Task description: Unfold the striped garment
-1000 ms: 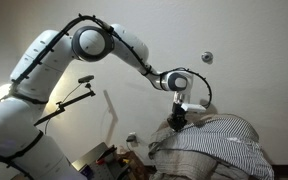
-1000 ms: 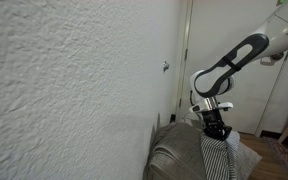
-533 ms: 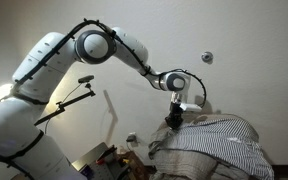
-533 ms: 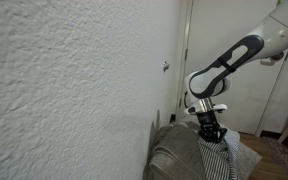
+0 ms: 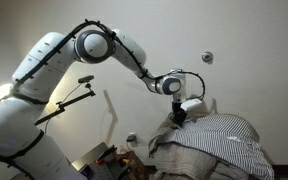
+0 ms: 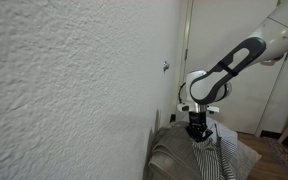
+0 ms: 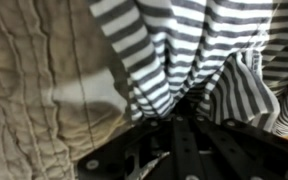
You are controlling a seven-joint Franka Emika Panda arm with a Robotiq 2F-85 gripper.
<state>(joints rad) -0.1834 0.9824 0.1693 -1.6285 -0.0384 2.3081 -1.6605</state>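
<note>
Pressed together on a bunched fold of the striped garment (image 5: 222, 140), the gripper (image 5: 177, 118) has open air above and the cushion (image 7: 34, 90) beside, its fingertips buried in cloth.

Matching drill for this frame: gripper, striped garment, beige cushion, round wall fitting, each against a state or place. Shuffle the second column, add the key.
Things
1. gripper
2. striped garment
3. beige cushion
4. round wall fitting

States or places
A. plain, stitched, lying beside the stripes
B. on the wall, above the cloth
C. shut on a pinched fold
D. gathered into a peak at the fingers

Pairs: 1-C, 2-D, 3-A, 4-B
</note>
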